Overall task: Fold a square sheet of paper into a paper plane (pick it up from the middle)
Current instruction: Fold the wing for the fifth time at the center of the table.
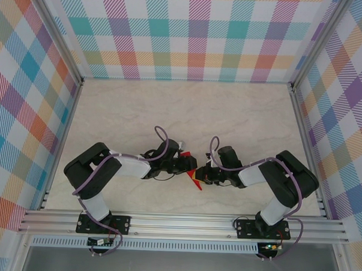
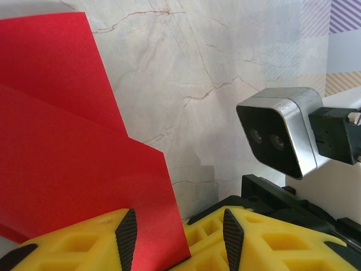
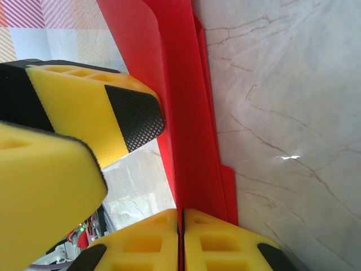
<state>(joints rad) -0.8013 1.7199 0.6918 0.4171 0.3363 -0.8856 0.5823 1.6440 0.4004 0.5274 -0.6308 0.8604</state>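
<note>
The red sheet of paper point(image 1: 195, 177), folded into long layers, hangs on edge above the table between the two arms. My right gripper point(image 3: 181, 217) is shut on it, its yellow jaws pressed together over the folded strip point(image 3: 186, 113). My left gripper point(image 2: 175, 226) is open. A flap of the paper point(image 2: 56, 158) passes beyond the tip of its left finger point(image 2: 126, 237), well apart from the right pad. From the right wrist view, one left finger point(image 3: 132, 116) rests beside the paper's flat face. In the top view the left gripper point(image 1: 188, 166) and right gripper point(image 1: 202, 175) nearly touch.
The marble-patterned tabletop point(image 1: 188, 112) stretches behind the grippers to checkered walls point(image 1: 191, 34). An aluminium rail point(image 1: 183, 222) runs along the near edge by the arm bases. The right wrist's camera housing point(image 2: 279, 135) sits close to my left fingers.
</note>
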